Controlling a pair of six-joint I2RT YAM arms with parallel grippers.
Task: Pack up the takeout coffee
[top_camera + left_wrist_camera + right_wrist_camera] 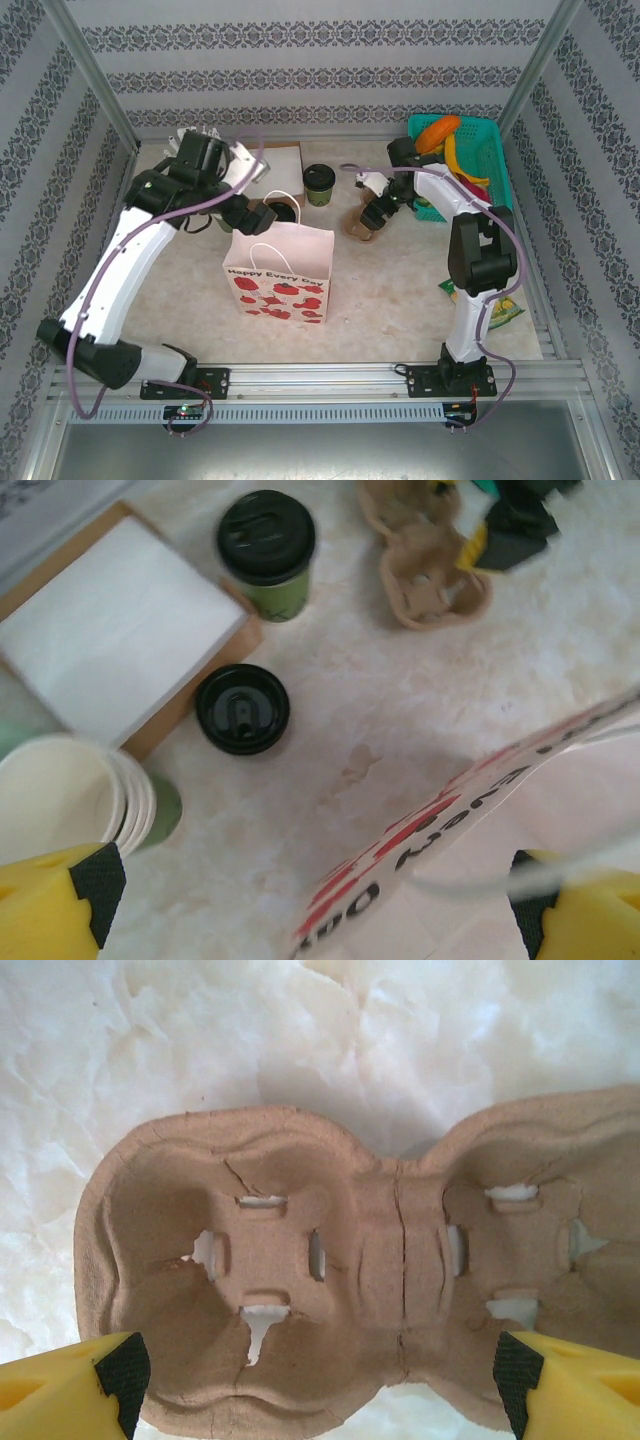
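Hovering both jaws wide, I risked toppling the coffee (266, 558) by the table's (400, 300) back edge if left gripper (315, 900) clipped it.

There are two takeout coffees (265, 552) (241, 708), one paper bag (278, 270), one cardboard cup carrier (360, 1260) and one napkin tray (110, 630). One stack of lidless cups (60, 790), perhaps four deep, and one green basket (497, 150).

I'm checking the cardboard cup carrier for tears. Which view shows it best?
Right wrist: the cup carrier appears close up from above, its cracks plain. Left wrist catches it at the top edge, blurred; top external shows it small.
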